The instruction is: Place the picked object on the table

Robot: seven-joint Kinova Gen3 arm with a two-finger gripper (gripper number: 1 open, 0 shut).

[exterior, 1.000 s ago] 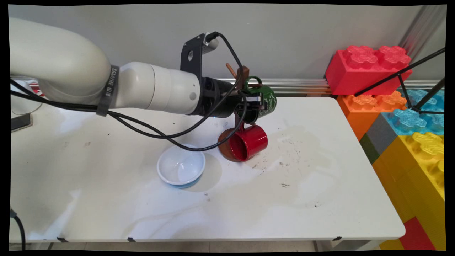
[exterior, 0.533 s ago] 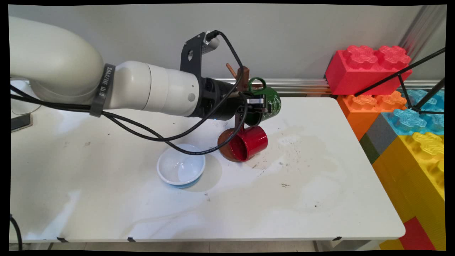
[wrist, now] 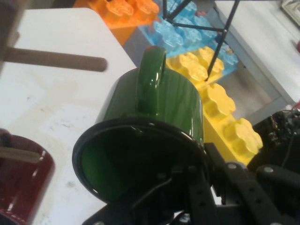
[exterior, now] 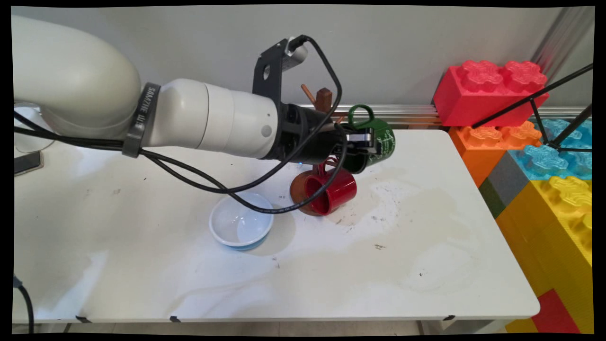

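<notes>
- Gripper [exterior: 363, 140] was clamped on the rim of the green mug [exterior: 376, 141], holding it on its side in the air above the table [exterior: 426, 265], handle up.
- Green mug sat clear of the wooden mug tree [exterior: 323, 100], just to its right.
- Red mug [exterior: 331, 190] hung from a lower peg, below the gripper.
- Blue-and-white bowl [exterior: 241, 220] stood left of the tree's base.

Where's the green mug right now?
In the main view the green mug is in the end effector, in the air right of the wooden mug tree, above the red mug.
</notes>
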